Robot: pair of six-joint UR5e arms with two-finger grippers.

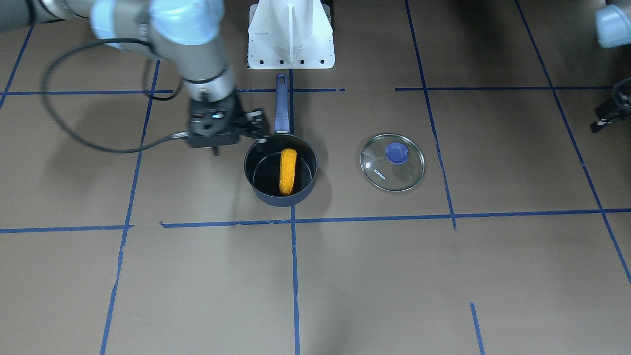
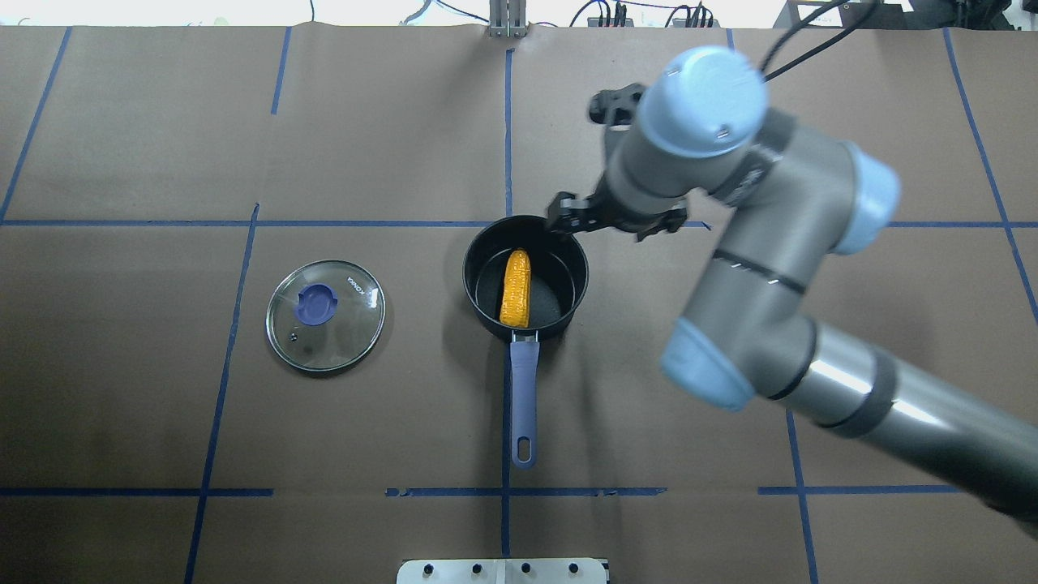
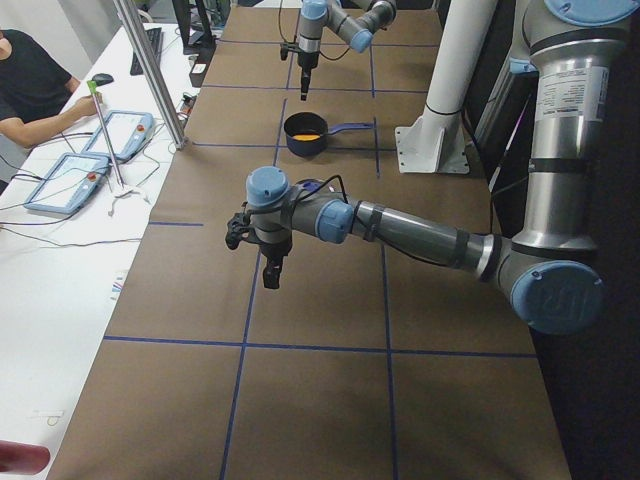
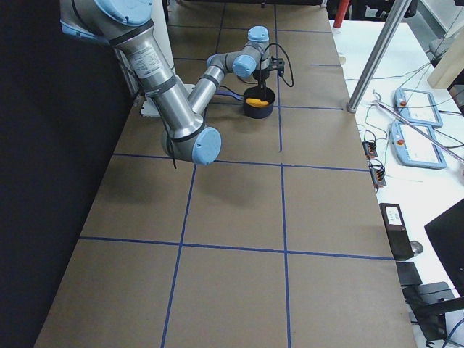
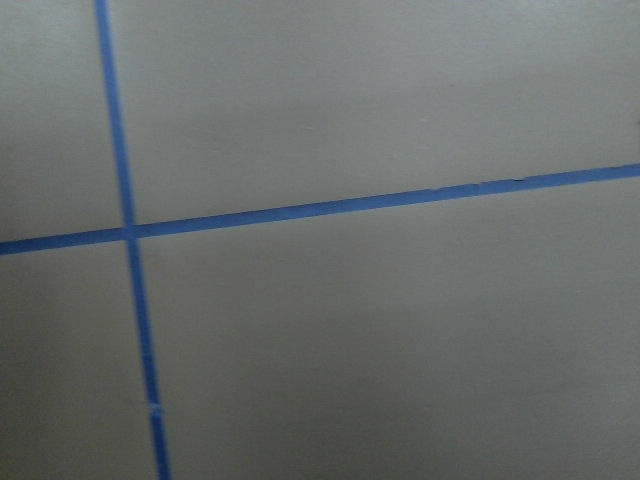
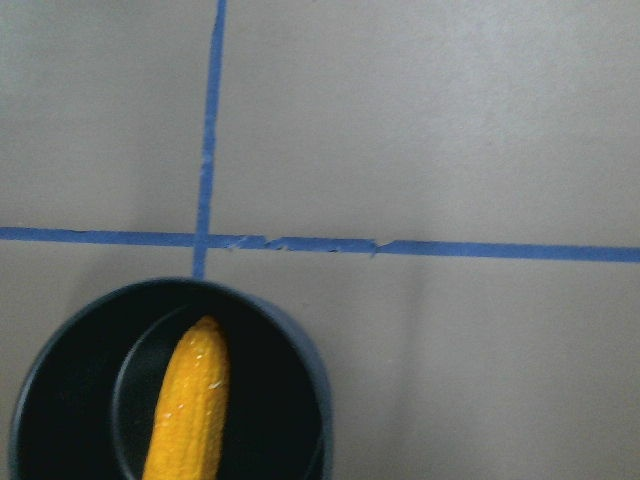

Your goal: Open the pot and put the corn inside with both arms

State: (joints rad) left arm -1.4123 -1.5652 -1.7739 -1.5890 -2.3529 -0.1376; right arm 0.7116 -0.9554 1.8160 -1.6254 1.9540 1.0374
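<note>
The dark navy pot (image 2: 568, 304) stands open at mid-table, its blue handle (image 2: 523, 397) pointing at the robot's base. The orange-yellow corn (image 2: 516, 288) lies inside it on the black bottom; it also shows in the front view (image 1: 288, 171) and the right wrist view (image 6: 187, 410). The glass lid (image 2: 325, 315) with its blue knob lies flat on the table, apart from the pot on the robot's left. My right gripper (image 2: 568, 217) hangs above the pot's right rim, open and empty. My left gripper (image 3: 270, 270) hovers over bare table far off to the left; I cannot tell its jaw state.
The brown table is marked with blue tape lines (image 1: 294, 276). The white base pedestal (image 1: 291, 34) stands just behind the pot's handle end. The right arm's cable (image 1: 74, 133) loops over the table beside the gripper. Operators' tablets (image 3: 110, 135) lie on a side desk.
</note>
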